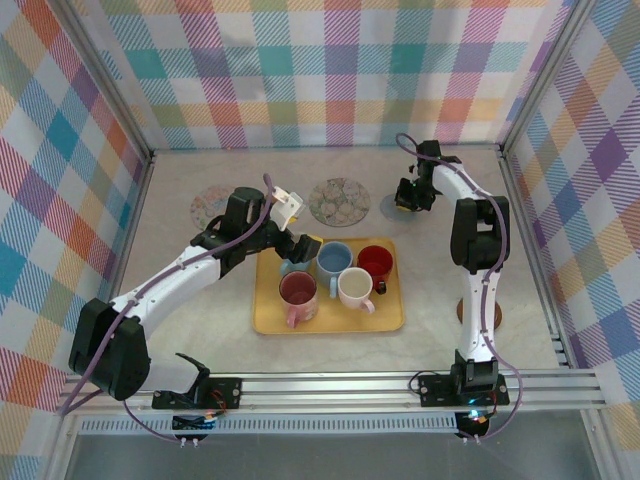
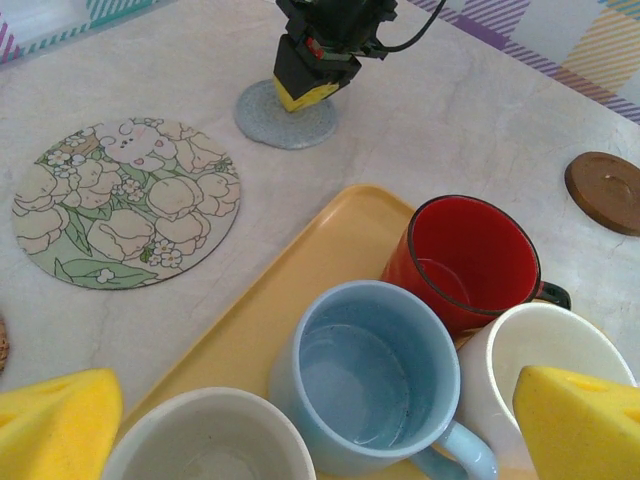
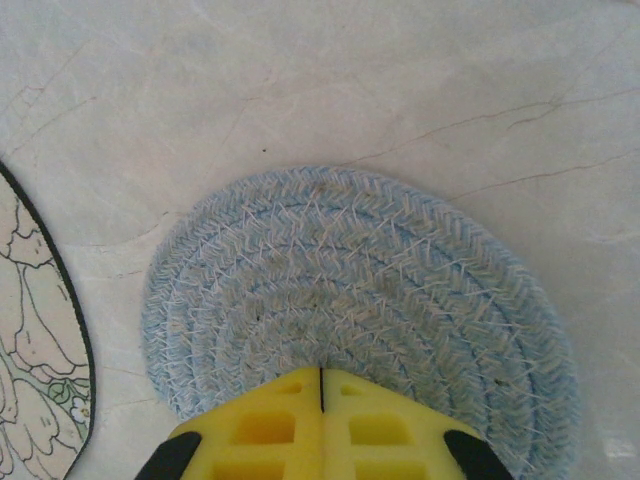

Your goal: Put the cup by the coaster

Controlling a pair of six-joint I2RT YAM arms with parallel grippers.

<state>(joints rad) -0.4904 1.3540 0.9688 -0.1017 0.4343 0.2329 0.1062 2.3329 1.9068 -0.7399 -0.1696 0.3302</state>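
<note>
Cups, five counted: one pink cup point(image 1: 298, 290), one cream cup point(image 1: 354, 287), one red cup point(image 1: 375, 261), one blue cup point(image 1: 333, 259) and one pale grey cup point(image 2: 205, 440).

Coasters, four counted: two round printed ones, namely the floral coaster point(image 1: 339, 200) and the patterned coaster point(image 1: 207, 206), one blue woven coaster point(image 3: 360, 300) and one brown coaster point(image 2: 605, 190).

Trays, one counted: the yellow tray point(image 1: 330, 322).

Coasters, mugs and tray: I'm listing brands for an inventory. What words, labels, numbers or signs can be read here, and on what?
None: no word, number or logo is readable. The floral coaster bears only drawn flowers and a small animal; the woven blue coaster, brown coaster, red mug, blue mug and yellow tray look plain.
</note>
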